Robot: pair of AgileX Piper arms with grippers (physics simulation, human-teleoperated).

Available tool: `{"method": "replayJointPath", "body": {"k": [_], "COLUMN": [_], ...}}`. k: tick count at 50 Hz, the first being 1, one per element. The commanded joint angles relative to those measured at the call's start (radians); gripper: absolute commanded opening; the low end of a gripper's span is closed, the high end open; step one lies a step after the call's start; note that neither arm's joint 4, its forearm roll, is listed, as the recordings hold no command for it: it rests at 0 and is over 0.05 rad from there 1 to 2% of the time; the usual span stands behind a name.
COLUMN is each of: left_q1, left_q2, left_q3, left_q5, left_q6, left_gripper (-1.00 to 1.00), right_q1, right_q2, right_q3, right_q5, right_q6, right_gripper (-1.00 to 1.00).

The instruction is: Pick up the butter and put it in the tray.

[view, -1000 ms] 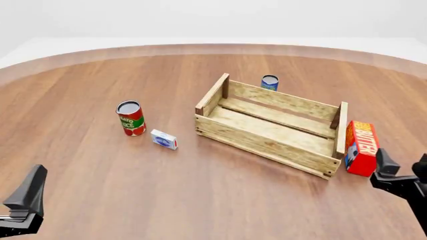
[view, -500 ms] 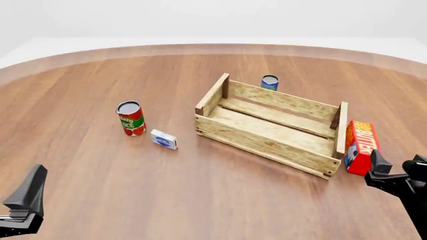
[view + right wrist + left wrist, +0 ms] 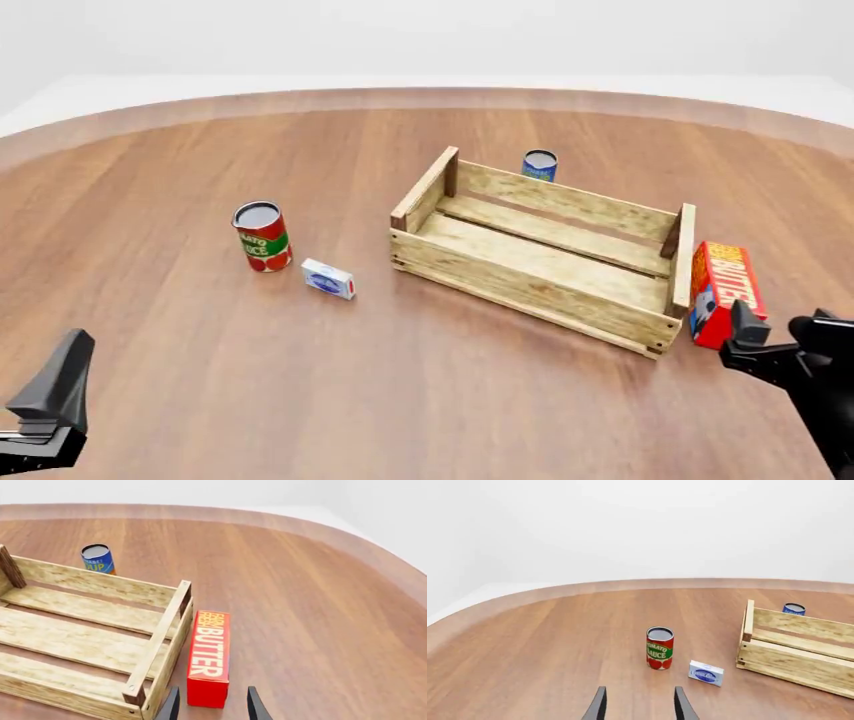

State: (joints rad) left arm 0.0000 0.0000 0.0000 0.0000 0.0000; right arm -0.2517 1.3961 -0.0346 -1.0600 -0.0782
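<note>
Right wrist view: the red-orange butter carton [image 3: 209,657] is seen lying beside the pale wooden slat tray [image 3: 157,642], with the unclenched right tool [image 3: 210,706] in front of it. It could be pushed away by a finger.

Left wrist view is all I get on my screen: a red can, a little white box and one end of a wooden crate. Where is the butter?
Observer: The butter lies on the table just outside the tray's right end, as the front view shows it. Your view cuts that end off.
Operator: Is anything holding it?
Observer: No. The right gripper is open just short of the carton's near end; in the right wrist view the carton lines up between its fingertips.
Operator: Is anything in the crate?
Observer: Nothing; the right wrist view shows bare slats.
</note>
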Motion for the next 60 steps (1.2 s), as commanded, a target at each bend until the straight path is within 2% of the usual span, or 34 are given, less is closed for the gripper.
{"method": "replayJointPath", "body": {"k": [1,60], "left_q1": [0.000,0.000], "left_q2": [0.000,0.000], "left_q3": [0.000,0.000], "left_q5": [0.000,0.000], "left_q6": [0.000,0.000], "left_gripper": [1.00,1.00], "right_q1": [0.001,0.003], "right_q2": [0.057,0.280], "right_q3": [-0.016,-0.088], "right_q5": [-0.028,-0.124], "right_q6": [0.003,-0.006], "right_gripper": [1.00,1.00]}}
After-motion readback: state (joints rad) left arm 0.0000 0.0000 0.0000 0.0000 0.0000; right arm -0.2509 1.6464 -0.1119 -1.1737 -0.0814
